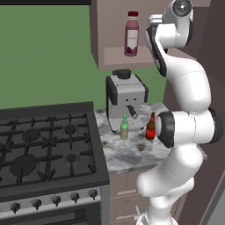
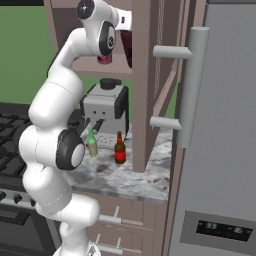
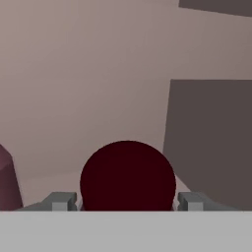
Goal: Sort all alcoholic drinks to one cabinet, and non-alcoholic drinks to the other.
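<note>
bottles counted: I see four. Two wide, two small long-necked.
pink bottle (image 1: 132, 34): upright on the open cabinet shelf (image 1: 115, 56), white label, dark red cap. Bare shelf to its left out to the cabinet side wall.
maroon bottle (image 3: 127, 176): I see its round dark top dead centre in the hand view, inside the cabinet. In the right base view it (image 2: 126, 46) sits at the hand, mostly hidden behind the cabinet's front edge.
gripper (image 3: 127, 202): fingers (image 3: 60, 201) stand on either side of the maroon bottle, spread wide, both tight against its sides. Reads as a grip on it; I can't tell whether the bottle's base rests on the shelf.
green bottle (image 1: 125, 128): upright on the marble counter (image 1: 127, 151), just in front of the coffee machine (image 1: 125, 99).
amber bottle (image 1: 150, 127): upright on the same counter, right of the green one, a clear gap between them.
coffee machine count: one, at the back of the counter under the cabinet.
edges: stove (image 1: 46, 149) butts the counter's left edge; fridge (image 2: 220, 150) closes the right side.
room: open counter in front of both small bottles. Inside the cabinet, a dark panel is close on the right of the hand view and a maroon edge sits at its left.
</note>
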